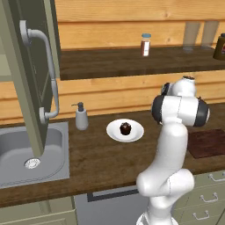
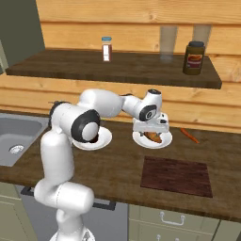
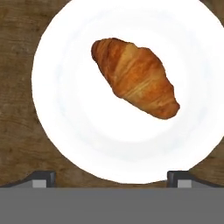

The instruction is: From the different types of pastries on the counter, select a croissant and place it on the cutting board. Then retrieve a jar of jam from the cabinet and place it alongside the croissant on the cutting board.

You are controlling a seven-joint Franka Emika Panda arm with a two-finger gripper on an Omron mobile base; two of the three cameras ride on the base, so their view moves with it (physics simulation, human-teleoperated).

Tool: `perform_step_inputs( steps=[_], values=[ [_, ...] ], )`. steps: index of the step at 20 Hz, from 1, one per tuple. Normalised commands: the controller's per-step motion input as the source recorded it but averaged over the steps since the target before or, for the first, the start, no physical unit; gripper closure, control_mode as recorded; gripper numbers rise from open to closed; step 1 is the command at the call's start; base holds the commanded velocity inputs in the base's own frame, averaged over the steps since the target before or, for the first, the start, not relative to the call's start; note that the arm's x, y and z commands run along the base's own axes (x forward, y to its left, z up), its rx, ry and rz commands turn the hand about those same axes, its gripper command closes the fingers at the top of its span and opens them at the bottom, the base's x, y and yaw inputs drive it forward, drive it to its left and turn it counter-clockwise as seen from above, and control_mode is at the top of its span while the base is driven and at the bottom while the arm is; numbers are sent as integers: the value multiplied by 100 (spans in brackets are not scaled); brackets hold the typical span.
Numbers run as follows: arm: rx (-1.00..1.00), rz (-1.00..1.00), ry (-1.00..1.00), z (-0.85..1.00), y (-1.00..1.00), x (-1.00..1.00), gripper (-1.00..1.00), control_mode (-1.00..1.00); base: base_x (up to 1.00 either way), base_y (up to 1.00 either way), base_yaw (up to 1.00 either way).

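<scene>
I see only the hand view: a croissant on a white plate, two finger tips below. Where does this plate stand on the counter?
Observer: The plate stands on the counter, just behind the cutting board; the board is bare.
Operator: Is another pastry near?
Observer: Yes, a dark cupcake sits on a second plate, toward the sink.
Operator: Anything else beside my plate?
Observer: A thin carrot lies on the counter on the far side from the cupcake.
Operator: How high is the gripper?
Observer: The gripper hangs just above the croissant, jaws open.
</scene>
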Motion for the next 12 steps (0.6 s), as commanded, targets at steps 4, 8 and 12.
perform_step_inputs(
  steps=[4, 8, 12],
  values=[
    [2, 38, -3, -29, -31, 18, -100, -100, 0, 0, 0],
    [4, 33, -2, -10, -13, 31, -100, -100, 0, 0, 0],
    [0, 20, 0, -4, 4, 50, -100, -100, 0, 0, 0]
  ],
)
